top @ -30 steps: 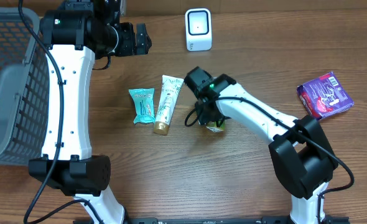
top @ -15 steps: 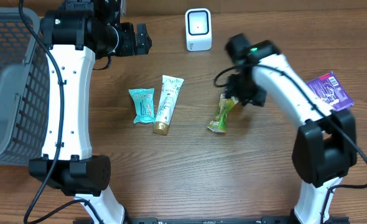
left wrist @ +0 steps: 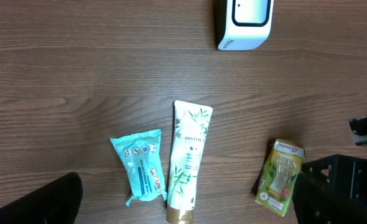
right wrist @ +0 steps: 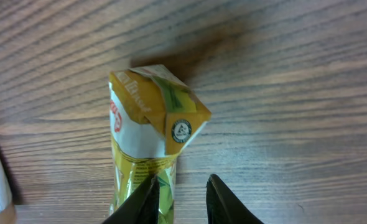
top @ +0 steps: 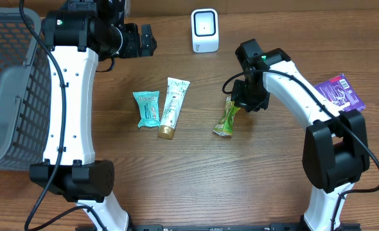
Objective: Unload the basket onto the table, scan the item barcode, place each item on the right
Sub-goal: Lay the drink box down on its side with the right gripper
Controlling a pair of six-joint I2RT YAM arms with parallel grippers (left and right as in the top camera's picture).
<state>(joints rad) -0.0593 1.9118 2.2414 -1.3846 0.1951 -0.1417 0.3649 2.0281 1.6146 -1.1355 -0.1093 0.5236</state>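
Carton (top: pixel 227 119) lies on the bench (top: pixel 196 179), robot-side of the scanner (top: pixel 205 30). Right gripper (top: pixel 243 102) sits at its far end, jaws nearly together, though I cannot tell whether they pinch it. Left gripper (top: pixel 148 40), left of the scanner, has its jaws wide apart.

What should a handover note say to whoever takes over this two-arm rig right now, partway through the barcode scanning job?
Left gripper: open, empty, held up at the back of the table, left of the white scanner.
Right gripper: jaws narrow, down at the green tea carton. One finger overlaps it, but a firm grip cannot be confirmed.
The carton lies on the table, apart from the scanner. The Pantene tube and teal wipes packet lie to its left, the purple packet far right.
Done: right arm is at the carton.
Left: secure the grip, lift, present the barcode to the scanner.
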